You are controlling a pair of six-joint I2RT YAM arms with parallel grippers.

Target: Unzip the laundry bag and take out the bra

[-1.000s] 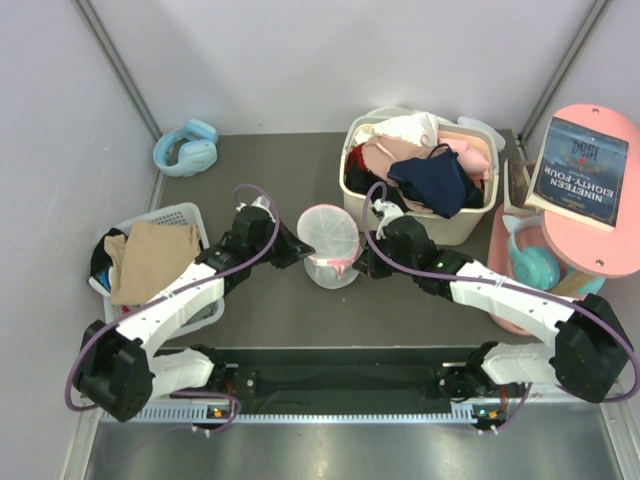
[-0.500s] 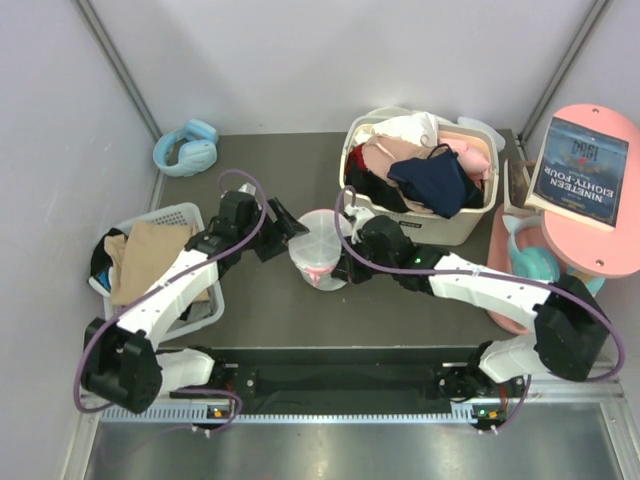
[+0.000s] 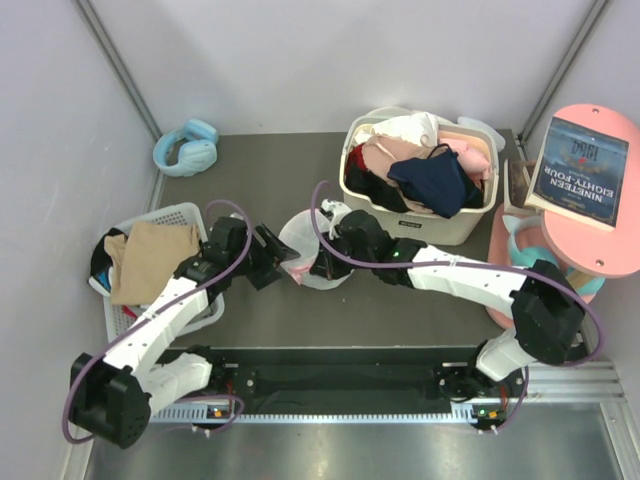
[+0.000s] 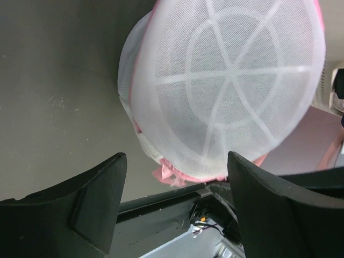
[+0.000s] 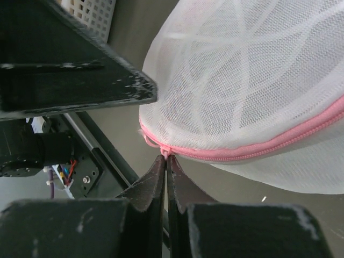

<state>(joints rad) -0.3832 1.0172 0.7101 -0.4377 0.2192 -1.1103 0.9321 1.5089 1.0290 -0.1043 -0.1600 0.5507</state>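
On the table (image 3: 255, 170), the laundry bag (image 3: 301, 238) tilts — round face leftward.

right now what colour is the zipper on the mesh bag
Pink. The zipper shows best in the right wrist view.

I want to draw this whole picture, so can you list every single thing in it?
laundry bag: one, white mesh with pink zipper, middle of the table
zipper pull: one, pink, at the bag's edge
cream basket: one, back of the table, right of centre, piled with clothes
navy garment: one, dark blue, on top of that pile
white basket: one, left edge, holding a tan cloth
headphones: two, light blue far left, teal at right
book: one, dark blue, on the pink table
left gripper: one, black, open beside the bag
right gripper: one, black, shut on the zipper pull
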